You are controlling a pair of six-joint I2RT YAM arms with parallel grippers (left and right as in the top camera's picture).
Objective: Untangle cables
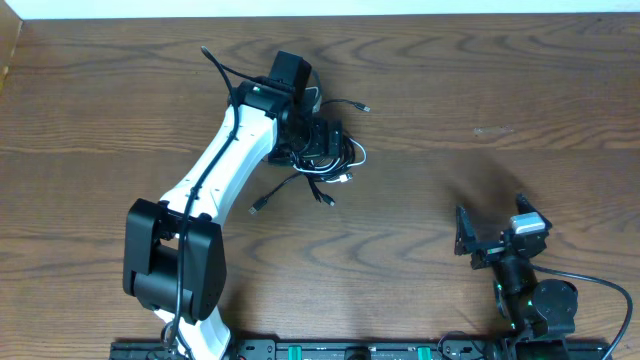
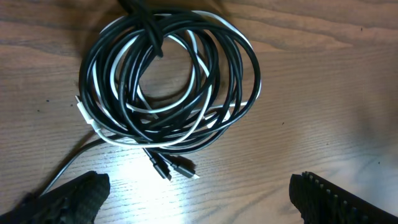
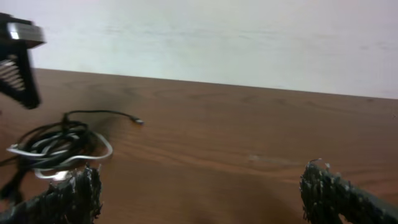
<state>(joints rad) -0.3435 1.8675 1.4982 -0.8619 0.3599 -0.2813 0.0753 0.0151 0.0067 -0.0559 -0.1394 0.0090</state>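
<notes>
The cables [image 2: 168,81] lie in one coiled bundle on the wooden table, several black cords wound with one white cord, small plug ends [image 2: 173,168] sticking out below. In the overhead view the bundle [image 1: 325,160] sits at the upper middle, partly hidden under my left arm. My left gripper [image 2: 199,196] is open and empty, hovering just above the bundle. My right gripper [image 3: 199,193] is open and empty, far to the right near the front edge [image 1: 475,240]. The bundle shows at the far left of the right wrist view [image 3: 53,146].
The wooden table [image 1: 500,120] runs to a white wall at the back [image 3: 217,37]. Loose plug ends [image 1: 262,205] trail out left of and below the bundle. My left arm [image 1: 220,160] crosses the table's left middle.
</notes>
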